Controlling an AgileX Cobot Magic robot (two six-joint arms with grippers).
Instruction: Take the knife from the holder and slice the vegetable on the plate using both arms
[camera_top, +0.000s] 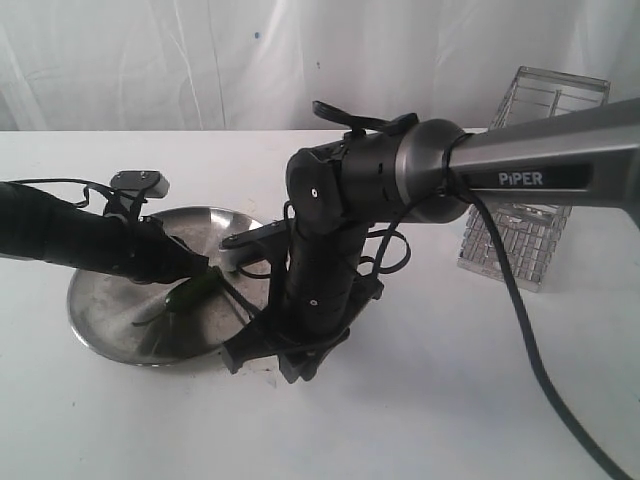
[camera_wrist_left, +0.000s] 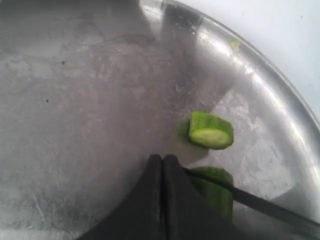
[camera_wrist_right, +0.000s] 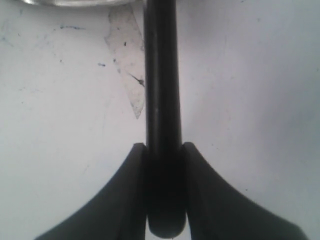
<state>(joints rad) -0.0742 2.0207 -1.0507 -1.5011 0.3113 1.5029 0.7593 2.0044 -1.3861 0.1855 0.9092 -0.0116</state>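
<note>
Right wrist view: knife (camera_wrist_right: 162, 100) inside end effector (camera_wrist_right: 164, 148)

The knife (camera_wrist_right: 162, 100) runs off the frame edge, and the right arm (camera_top: 540, 155) partly hides the holder (camera_top: 540, 245).

Pretty cramped over the plate (camera_top: 105, 315): hemmed in from the left by the left arm (camera_top: 60, 235) lying low across the rim, and from the right by the right arm (camera_top: 320, 260) standing upright at the near-right edge. Inside the dish, cluttered near the closed left gripper (camera_wrist_left: 162, 157) by a cut slice (camera_wrist_left: 211, 131), the larger vegetable piece and the knife (camera_wrist_left: 260, 202) blade; bare steel across the rest. Further right, barred by the long grey link (camera_top: 540, 155) above the table (camera_top: 150, 420), holder (camera_top: 540, 245) tucked behind it. Loads of open table along the front, bar one trailing cable (camera_top: 528, 335).
</note>
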